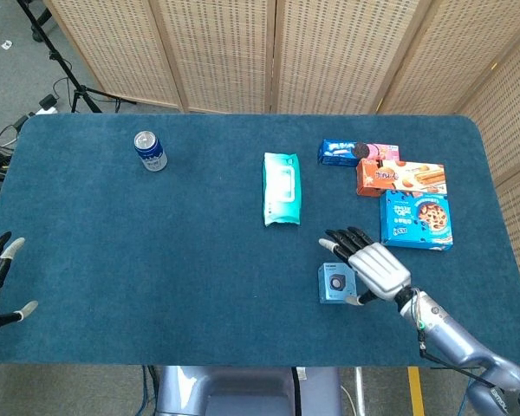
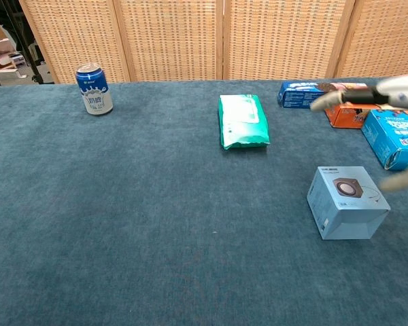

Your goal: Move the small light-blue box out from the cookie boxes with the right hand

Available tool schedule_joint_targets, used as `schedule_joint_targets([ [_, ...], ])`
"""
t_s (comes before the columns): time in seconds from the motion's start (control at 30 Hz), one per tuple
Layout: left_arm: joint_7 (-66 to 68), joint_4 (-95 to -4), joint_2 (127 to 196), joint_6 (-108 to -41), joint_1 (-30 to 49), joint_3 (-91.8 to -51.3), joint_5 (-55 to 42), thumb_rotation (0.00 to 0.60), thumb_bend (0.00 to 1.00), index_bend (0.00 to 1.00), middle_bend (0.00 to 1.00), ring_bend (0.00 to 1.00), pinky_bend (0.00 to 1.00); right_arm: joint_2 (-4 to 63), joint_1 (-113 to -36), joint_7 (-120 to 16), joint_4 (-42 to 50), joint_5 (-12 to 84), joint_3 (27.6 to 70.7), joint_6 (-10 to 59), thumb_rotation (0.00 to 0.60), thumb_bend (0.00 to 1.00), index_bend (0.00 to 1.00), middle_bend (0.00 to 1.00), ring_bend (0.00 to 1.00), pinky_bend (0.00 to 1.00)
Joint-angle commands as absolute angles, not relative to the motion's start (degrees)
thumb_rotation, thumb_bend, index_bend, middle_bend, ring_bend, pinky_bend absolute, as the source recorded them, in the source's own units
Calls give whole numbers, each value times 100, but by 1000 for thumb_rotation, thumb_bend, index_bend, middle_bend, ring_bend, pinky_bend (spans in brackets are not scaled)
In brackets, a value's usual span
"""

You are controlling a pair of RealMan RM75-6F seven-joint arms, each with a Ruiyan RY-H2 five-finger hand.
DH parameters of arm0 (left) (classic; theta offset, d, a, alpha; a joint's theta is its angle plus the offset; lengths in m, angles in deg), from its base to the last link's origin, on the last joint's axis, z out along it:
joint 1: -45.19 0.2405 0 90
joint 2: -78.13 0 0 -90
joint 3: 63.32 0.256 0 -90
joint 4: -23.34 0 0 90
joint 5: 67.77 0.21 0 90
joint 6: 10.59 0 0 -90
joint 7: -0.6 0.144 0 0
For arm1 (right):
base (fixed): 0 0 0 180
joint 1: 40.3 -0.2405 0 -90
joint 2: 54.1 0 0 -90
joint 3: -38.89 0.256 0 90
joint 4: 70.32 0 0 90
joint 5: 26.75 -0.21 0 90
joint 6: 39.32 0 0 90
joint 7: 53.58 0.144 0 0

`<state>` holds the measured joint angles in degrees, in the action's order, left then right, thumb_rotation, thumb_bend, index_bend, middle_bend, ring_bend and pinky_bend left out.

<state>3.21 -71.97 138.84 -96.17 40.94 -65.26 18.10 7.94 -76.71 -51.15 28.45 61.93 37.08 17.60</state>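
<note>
The small light-blue cardboard box [image 1: 335,284] lies flat on the blue felt table [image 1: 156,243], near of the three cookie boxes [image 1: 416,219] and apart from them, so the empty, spread-fingered right hand [image 1: 371,267] need only withdraw.

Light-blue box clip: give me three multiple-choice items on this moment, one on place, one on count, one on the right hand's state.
1. Where does the light-blue box lie?
A. among the cookie boxes
B. on the table, apart from them
C. beside the can

2. How many cookie boxes are there?
A. two
B. three
C. five

3. The right hand is:
A. holding the box
B. open, fingers spread
C. holding the can

Answers:
1 B, bare cloth separates it from the cookie boxes.
2 B, a dark-blue, an orange and a blue one at the table's right.
3 B, chest view shows nothing gripping the box.
</note>
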Motion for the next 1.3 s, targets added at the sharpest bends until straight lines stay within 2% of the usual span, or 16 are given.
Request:
schedule_joint_targets([
  [0.03, 328, -7201, 13887, -9620, 4100, -6519, 1816, 600, 0, 0, 0, 0, 0, 957, -7550, -5241, 2572, 6352, 3532, 1738, 600, 0, 0, 0, 0, 20],
  [0.23, 346, -7195, 13899, -9610, 4098, -6529, 1785, 600, 0, 0, 0, 0, 0, 1196, -7474, -5244, 2297, 6548, 3446, 1774, 600, 0, 0, 0, 0, 20],
  [0.53, 380, -7197, 13918, -9624, 4104, -6531, 1785, 600, 0, 0, 0, 0, 0, 1794, -7452, -5260, 1691, 6444, 3583, 1746, 600, 0, 0, 0, 0, 27],
  [0.63, 390, -7189, 13924, -9599, 4094, -6534, 1768, 600, 0, 0, 0, 0, 0, 1991, -7435, -5188, 1487, 6447, 3637, 1819, 600, 0, 25, 58, 39, 106],
  [0.73, 389, -7187, 13925, -9599, 4093, -6544, 1751, 600, 0, 0, 0, 0, 0, 2184, -7406, -5042, 1286, 6471, 3695, 1949, 600, 4, 111, 201, 190, 201],
  [0.8, 384, -7185, 13925, -9593, 4091, -6551, 1737, 600, 0, 0, 0, 0, 0, 2261, -7398, -4944, 1189, 6506, 3706, 2006, 600, 49, 194, 306, 293, 253],
  [0.87, 385, -7185, 13922, -9581, 4087, -6552, 1729, 600, 0, 0, 0, 0, 0, 2323, -7402, -4919, 1092, 6525, 3708, 2015, 600, 154, 263, 385, 361, 282],
  [1.0, 363, -7189, 13914, -9590, 4091, -6555, 1728, 600, 0, 0, 0, 0, 0, 2342, -7404, -4727, 1119, 6567, 3717, 2073, 600, 390, 378, 489, 437, 306],
  [1.07, 345, -7191, 13906, -9596, 4095, -6560, 1722, 600, 0, 0, 0, 0, 0, 2232, -7429, -4539, 1276, 6604, 3720, 2083, 600, 452, 396, 496, 442, 312],
  [1.17, 327, -7190, 13897, -9602, 4097, -6559, 1728, 600, 0, 0, 0, 0, 0, 1892, -7522, -4145, 1739, 6547, 3752, 1945, 600, 509, 399, 500, 446, 314],
  [1.3, 316, -7192, 13887, -9599, 4098, -6549, 1746, 600, 0, 0, 0, 0, 0, 873, -8026, -2905, 2891, 6100, 3855, 865, 600, 524, 425, 513, 446, 315],
])
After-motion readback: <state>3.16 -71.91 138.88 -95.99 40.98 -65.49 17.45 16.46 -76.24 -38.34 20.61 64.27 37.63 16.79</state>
